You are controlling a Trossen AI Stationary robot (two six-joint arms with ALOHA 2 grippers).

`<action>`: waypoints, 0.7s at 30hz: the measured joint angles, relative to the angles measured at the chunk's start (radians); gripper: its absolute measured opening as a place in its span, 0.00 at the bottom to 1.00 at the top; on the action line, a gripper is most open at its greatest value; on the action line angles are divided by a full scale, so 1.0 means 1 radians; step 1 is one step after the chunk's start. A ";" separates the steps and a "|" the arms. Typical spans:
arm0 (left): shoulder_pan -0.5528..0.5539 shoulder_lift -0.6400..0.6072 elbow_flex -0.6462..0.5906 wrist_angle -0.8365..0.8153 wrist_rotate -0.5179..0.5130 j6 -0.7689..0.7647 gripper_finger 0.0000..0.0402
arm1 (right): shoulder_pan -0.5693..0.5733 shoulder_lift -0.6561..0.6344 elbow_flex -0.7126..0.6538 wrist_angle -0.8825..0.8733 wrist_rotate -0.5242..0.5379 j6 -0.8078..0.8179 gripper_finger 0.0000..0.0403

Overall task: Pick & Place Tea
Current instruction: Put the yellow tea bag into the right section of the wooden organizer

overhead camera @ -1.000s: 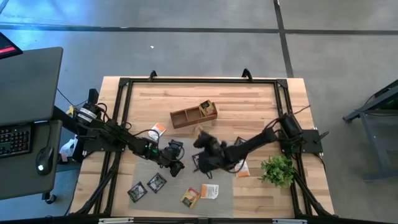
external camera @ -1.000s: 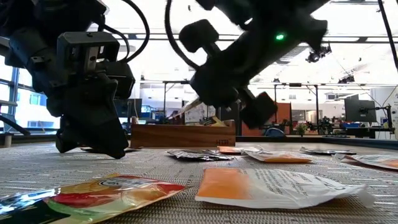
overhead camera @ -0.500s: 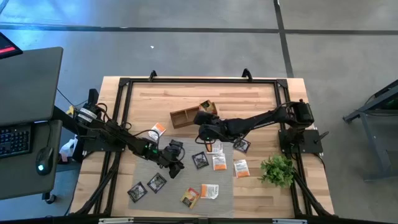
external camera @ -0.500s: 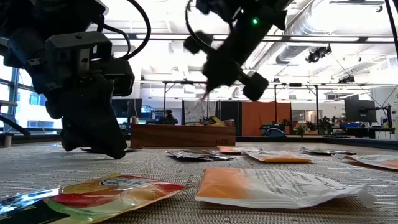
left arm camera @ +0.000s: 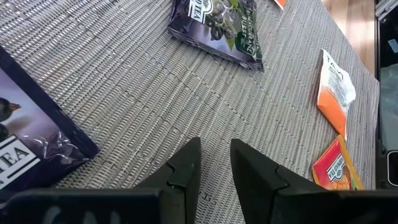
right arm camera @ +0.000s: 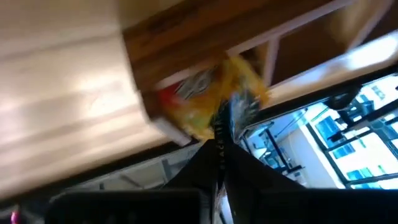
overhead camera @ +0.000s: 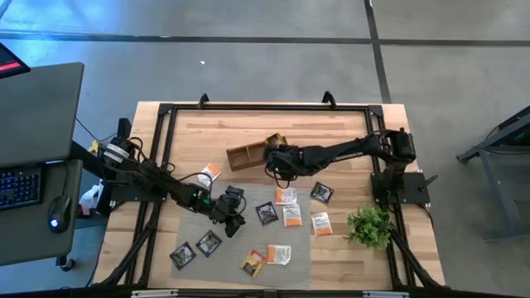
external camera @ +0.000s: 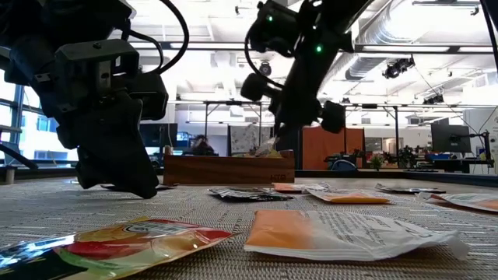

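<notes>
Right wrist view: right gripper [right arm camera: 219,146] pinches a dark sachet [right arm camera: 235,112] edge-on, just before the wooden box [right arm camera: 205,25], for dropping in.

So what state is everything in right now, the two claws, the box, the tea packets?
Left gripper: low over the mat, fingers slightly apart, holding nothing.
Right gripper: at the wooden box, pinching a dark tea sachet.
Wooden box: upright, open-topped, an orange/yellow sachet already in its end compartment.
Woven mat: flat on the table.
Loose sachets: lying flat, some on the mat, others on the bare table beside it.
Plant: upright by the right arm's base.
</notes>
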 joint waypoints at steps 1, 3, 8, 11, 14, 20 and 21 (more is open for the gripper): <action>0.000 0.000 0.000 0.000 0.000 0.000 0.22 | -0.007 0.000 -0.005 0.000 0.008 -0.010 0.06; 0.000 0.000 0.000 0.000 0.000 0.000 0.22 | -0.016 0.000 -0.007 -0.005 0.015 -0.010 0.06; 0.000 0.000 0.000 0.000 0.000 0.000 0.22 | -0.022 0.000 -0.008 0.055 -0.044 0.079 0.06; 0.000 0.000 0.000 0.000 -0.001 0.000 0.22 | -0.019 0.000 -0.008 0.099 -0.112 0.092 0.08; 0.000 0.000 0.000 0.000 -0.001 0.000 0.22 | -0.019 0.000 -0.008 0.128 -0.125 0.100 0.10; 0.000 0.000 0.000 0.000 -0.001 0.000 0.22 | -0.020 0.000 -0.008 0.141 -0.083 0.122 0.14; 0.000 0.000 0.000 0.000 -0.001 0.000 0.22 | -0.020 0.000 -0.008 0.151 -0.070 0.141 0.14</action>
